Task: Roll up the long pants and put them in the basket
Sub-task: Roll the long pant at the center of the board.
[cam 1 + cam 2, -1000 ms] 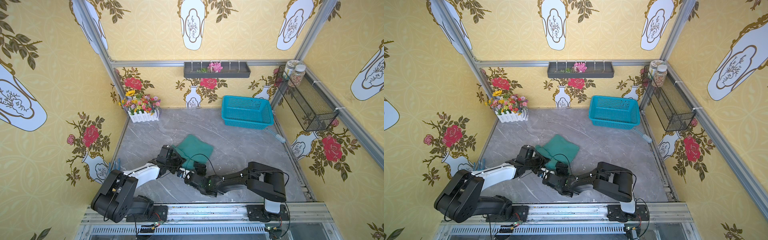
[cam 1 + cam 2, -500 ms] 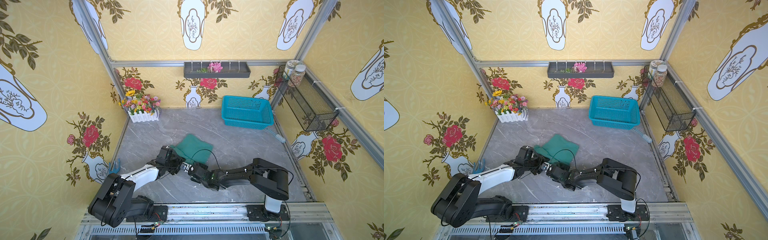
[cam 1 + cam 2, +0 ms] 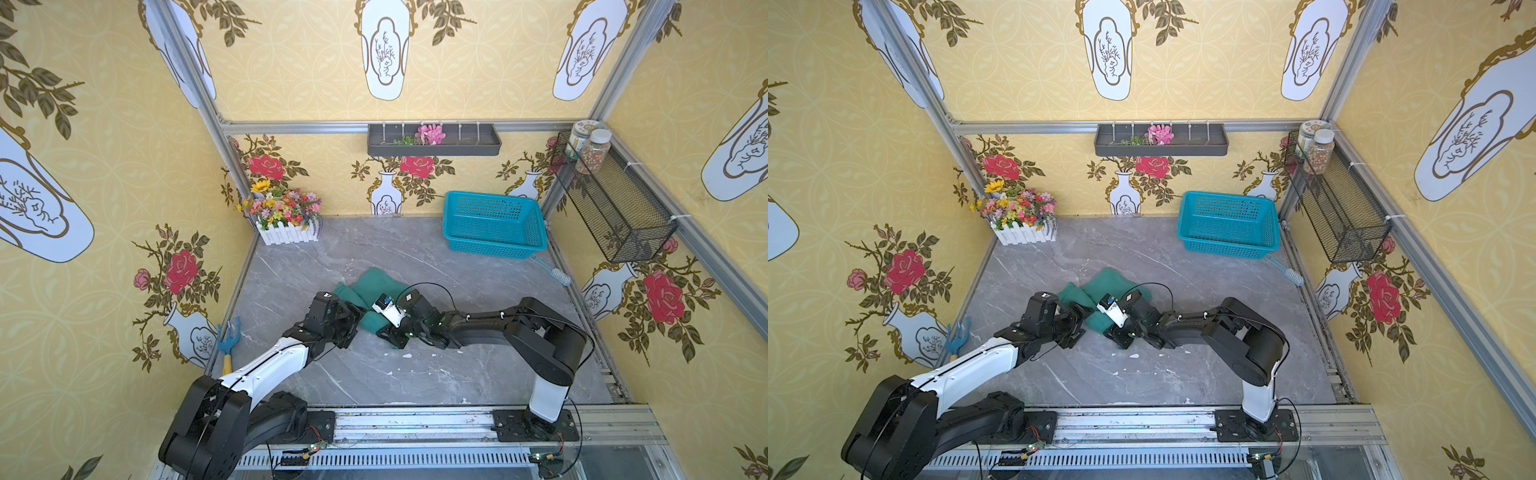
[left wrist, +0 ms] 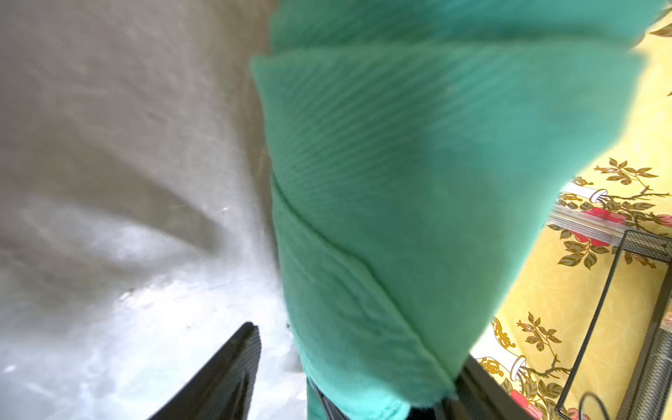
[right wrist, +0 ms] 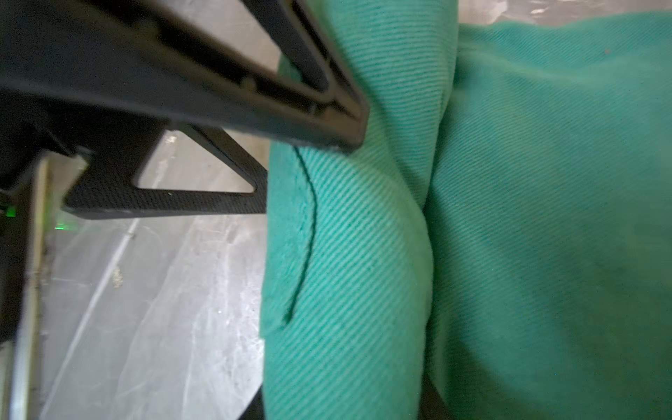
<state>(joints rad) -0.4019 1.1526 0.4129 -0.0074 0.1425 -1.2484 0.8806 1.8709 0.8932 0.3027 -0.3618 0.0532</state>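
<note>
Low in both top views, the two black arms reach from the front rail onto the grey marble worktop and meet near the centre of the frame. The left end effector sits at the left edge of the long pants. From above, its fingertips are lost against the dark wrist.

In the left wrist view its fingers stand apart. One is clear of the cloth with bare worktop showing between. The other is cut off by the lower edge of the frame and half covered by the hem. The cloth there is blurred, so I cannot tell whether it touches that finger.

The right end effector is at the near end of the roll, mostly hidden from above under its white camera housing. In the right wrist view it is clamped on a fold of the pants. One finger presses a crease into the twill, and the other shows plainly at the left of the roll, its tip behind the cloth.

The pants lie mid-frame, partly rolled into a bundle, with a flat flap toward the back. The arms cover the near part of the bundle.

Further back, at upper right, a turquoise basket stands against the wall. A brush lies just beside it, its handle partly tucked under the rim.
</note>
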